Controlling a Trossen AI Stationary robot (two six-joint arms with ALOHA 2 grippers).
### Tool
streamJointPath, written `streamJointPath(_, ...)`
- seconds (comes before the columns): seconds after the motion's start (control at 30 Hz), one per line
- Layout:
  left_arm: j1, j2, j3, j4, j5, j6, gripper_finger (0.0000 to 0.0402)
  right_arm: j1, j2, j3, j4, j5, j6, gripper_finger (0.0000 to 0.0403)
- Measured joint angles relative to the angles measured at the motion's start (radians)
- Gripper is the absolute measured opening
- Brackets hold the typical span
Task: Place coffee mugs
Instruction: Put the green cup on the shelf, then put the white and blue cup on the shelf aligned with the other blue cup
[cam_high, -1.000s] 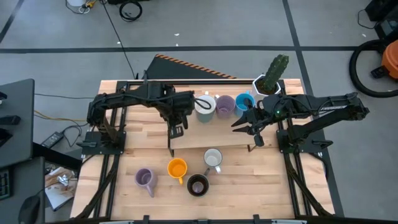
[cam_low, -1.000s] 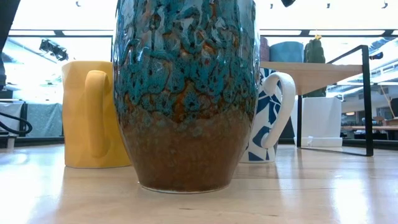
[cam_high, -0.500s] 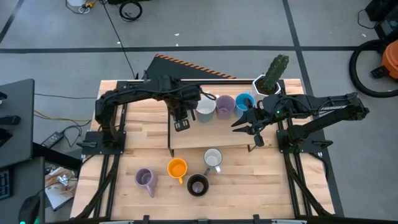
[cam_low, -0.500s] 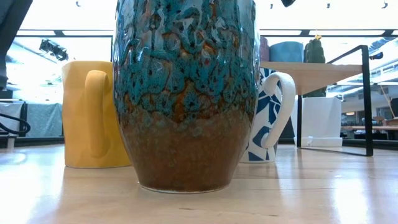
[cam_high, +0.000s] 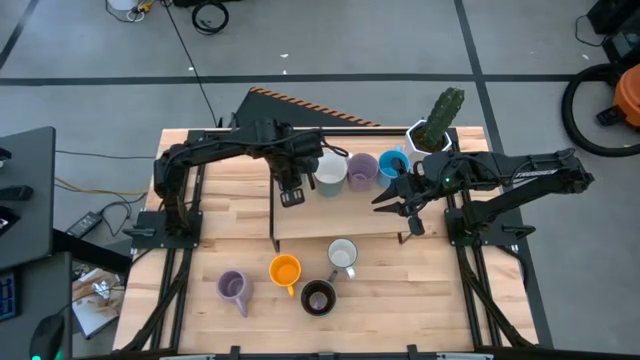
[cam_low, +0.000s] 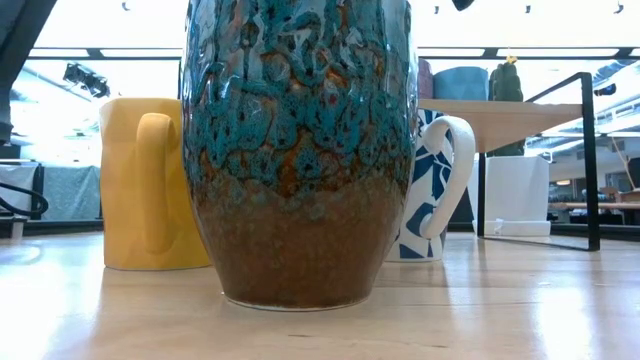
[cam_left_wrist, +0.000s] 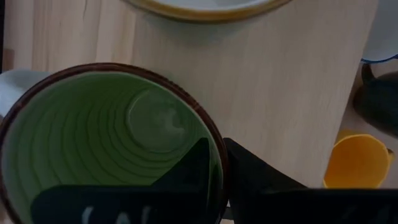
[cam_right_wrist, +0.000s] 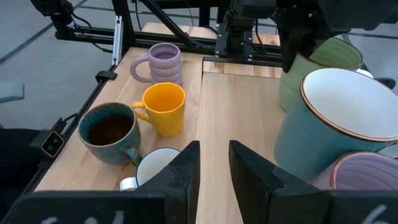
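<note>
Compared with a second before, the left hand (cam_high: 291, 190), already over the left end of the raised wooden shelf (cam_high: 350, 215), had moved slightly toward the back, ending just left of the green mug (cam_high: 329, 176); over the last half second it barely shifted. Its fingers (cam_left_wrist: 205, 163) hung nearly closed and empty by the rim of the green mug (cam_left_wrist: 106, 140). That mug had a brown rim and a ribbed green interior, and stood at the row's left end.

The right hand (cam_high: 398, 203) had not moved: it hung over the shelf near the blue mug (cam_high: 393, 164), fingers narrowly apart and empty.

On the shelf the row ran green, lavender mug (cam_high: 361, 169), blue. On the bench in front stood a second lavender mug (cam_high: 233, 287), the orange mug (cam_high: 285, 270), the dark brown mug (cam_high: 318, 298) and a grey-white mug (cam_high: 343, 255).
</note>
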Motion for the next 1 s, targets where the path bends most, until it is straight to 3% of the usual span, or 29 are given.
streamJointPath(0.27, -0.022, 0.000, 0.000, 0.023, 0.000, 0.011, 0.0072, 0.000, 0.000, 0.000, 0.000, 0.000, 0.000, 0.0091)
streamJointPath(0.67, -0.033, -0.041, -0.002, 0.027, 0.001, 0.013, 0.0181, 0.000, 0.000, 0.000, -0.001, -0.001, 0.000, 0.0091)
streamJointPath(1.0, -0.053, -0.160, -0.002, 0.137, -0.064, 0.027, 0.0178, 0.000, 0.000, 0.000, -0.015, -0.001, 0.003, 0.0091)
